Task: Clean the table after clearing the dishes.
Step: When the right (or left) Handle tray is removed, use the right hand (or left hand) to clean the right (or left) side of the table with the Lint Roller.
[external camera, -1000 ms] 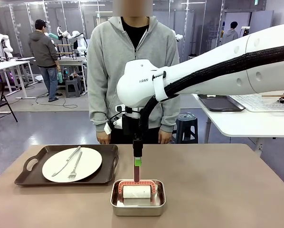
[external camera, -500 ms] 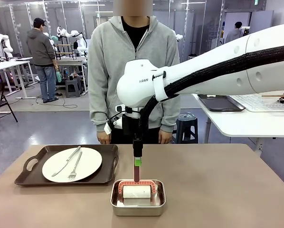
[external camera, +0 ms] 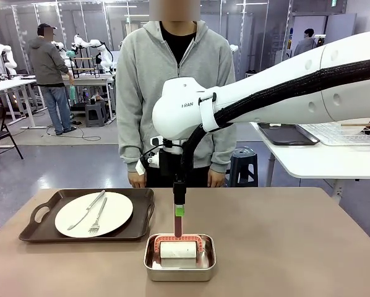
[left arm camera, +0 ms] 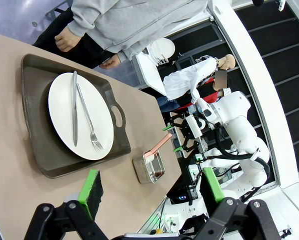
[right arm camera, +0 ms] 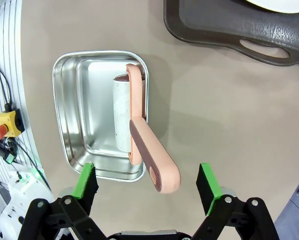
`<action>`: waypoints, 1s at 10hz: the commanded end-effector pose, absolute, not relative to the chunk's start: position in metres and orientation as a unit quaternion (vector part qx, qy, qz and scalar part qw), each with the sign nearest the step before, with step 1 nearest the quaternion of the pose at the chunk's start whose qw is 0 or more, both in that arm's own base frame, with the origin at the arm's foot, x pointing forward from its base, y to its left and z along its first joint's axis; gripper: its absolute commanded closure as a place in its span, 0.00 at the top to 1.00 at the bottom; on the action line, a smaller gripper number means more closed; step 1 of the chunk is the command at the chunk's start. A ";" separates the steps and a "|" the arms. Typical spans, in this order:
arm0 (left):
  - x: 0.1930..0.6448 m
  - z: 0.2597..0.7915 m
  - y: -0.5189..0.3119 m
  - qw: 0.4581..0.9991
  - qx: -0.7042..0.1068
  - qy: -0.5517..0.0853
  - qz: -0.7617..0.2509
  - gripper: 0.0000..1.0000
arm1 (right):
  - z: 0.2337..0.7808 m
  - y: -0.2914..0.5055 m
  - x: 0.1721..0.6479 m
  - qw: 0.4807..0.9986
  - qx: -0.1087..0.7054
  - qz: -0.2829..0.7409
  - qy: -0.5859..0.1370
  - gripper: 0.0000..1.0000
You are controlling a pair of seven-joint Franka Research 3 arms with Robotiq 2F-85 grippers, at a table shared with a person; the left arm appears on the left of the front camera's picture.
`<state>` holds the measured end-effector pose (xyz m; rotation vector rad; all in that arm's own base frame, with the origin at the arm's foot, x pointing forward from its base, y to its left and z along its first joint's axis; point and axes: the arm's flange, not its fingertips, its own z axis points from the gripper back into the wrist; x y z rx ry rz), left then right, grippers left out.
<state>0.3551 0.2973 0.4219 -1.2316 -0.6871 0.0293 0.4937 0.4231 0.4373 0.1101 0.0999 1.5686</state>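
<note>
To your left, the tray (external camera: pixel 43 230) carrying the plate (external camera: pixel 114 216), knife (external camera: pixel 88 209) and fork (external camera: pixel 98 218) sat on the table (external camera: pixel 284 247). Your left gripper (left arm camera: pixel 152 186) hung wide open, empty. At centre, your right gripper (right arm camera: pixel 147 182) hovered wide open above the lint roller (right arm camera: pixel 123 112) in the metal pan (right arm camera: pixel 72 100).

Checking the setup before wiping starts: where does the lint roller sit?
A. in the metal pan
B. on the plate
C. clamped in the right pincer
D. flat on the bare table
A: the roller has its drum lying in the pan, with the handle sticking out over the rim; the right pincer stands open, not touching the handle.
</note>
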 end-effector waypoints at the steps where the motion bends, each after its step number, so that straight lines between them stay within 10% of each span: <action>1: 0.351 0.423 0.299 0.760 -0.568 -0.315 0.013 1.00 | 0.438 0.424 0.491 0.703 0.049 0.708 0.045 1.00; 10: 0.351 0.423 0.299 0.760 -0.568 -0.315 0.013 1.00 | 0.438 0.424 0.491 0.703 0.049 0.708 0.045 1.00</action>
